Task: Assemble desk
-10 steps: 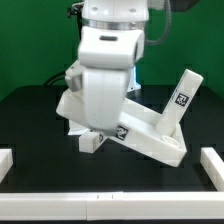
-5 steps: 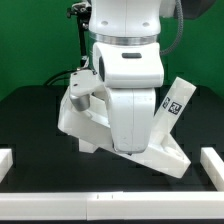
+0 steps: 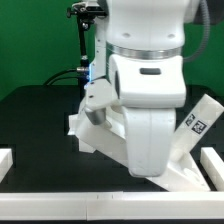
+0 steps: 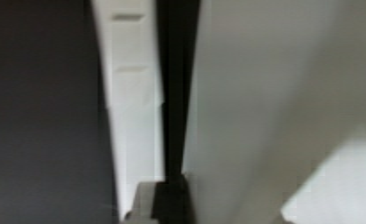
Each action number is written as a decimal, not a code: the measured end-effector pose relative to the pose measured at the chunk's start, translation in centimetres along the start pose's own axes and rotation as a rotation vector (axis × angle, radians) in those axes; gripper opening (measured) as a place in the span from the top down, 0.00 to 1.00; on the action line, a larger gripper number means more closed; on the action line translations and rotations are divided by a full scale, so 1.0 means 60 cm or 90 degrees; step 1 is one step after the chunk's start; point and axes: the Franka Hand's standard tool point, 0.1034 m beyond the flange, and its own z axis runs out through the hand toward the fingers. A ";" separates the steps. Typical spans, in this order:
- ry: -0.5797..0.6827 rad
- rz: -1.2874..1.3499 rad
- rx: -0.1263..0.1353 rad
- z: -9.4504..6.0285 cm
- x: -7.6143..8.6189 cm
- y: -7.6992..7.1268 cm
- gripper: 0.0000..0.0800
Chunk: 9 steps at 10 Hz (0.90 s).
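The desk point(image 3: 190, 172) is held tipped in the gripper above the bench point(image 3: 35, 115), mostly hidden behind the arm point(image 3: 150, 90). One tagged leg point(image 3: 200, 120) juts past the arm, its long axis slanting up toward the exterior view's right. My wrist view gives only blurred white and dark surfaces.
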 end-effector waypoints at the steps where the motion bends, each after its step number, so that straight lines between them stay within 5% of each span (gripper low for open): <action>1: 0.000 -0.001 -0.016 0.003 -0.007 0.000 0.92; 6: -0.002 0.019 -0.004 0.019 -0.015 -0.001 0.92; 9: 0.006 0.051 0.009 0.034 0.016 0.006 0.92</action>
